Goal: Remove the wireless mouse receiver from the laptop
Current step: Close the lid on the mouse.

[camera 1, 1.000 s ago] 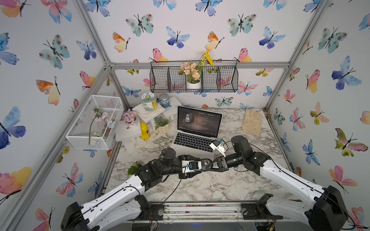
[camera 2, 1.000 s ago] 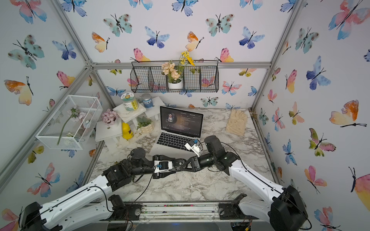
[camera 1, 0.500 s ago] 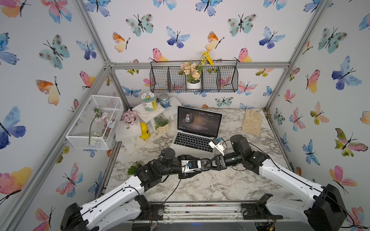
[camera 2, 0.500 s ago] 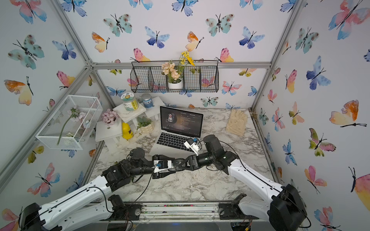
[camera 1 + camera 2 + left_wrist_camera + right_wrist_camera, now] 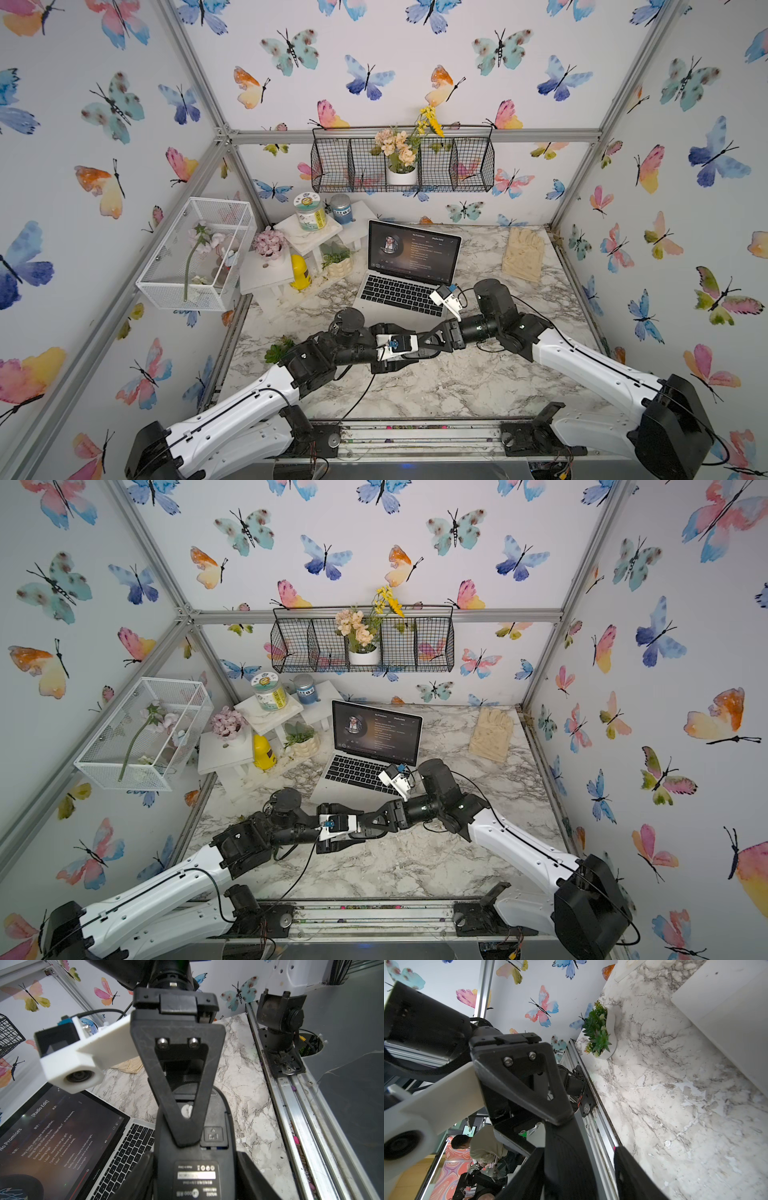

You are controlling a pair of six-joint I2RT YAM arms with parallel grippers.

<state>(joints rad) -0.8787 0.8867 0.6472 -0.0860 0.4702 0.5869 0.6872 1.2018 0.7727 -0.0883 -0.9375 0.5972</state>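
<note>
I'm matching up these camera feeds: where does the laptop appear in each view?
Top view: laptop near picture centre, screen open.
Top view: laptop same spot, slightly left of centre.
Left wrist: laptop close up, screen and keys, beside the black mouse.
Right wrist: no screen or keys; a pale slab may be its base, cannot tell.
Shared landmark: the marble tabletop, in all four.

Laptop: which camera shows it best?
A top view: the whole laptop shows, lid open. The left wrist view catches only part of its screen and keyboard; the right wrist view shows no screen or keys.
</note>
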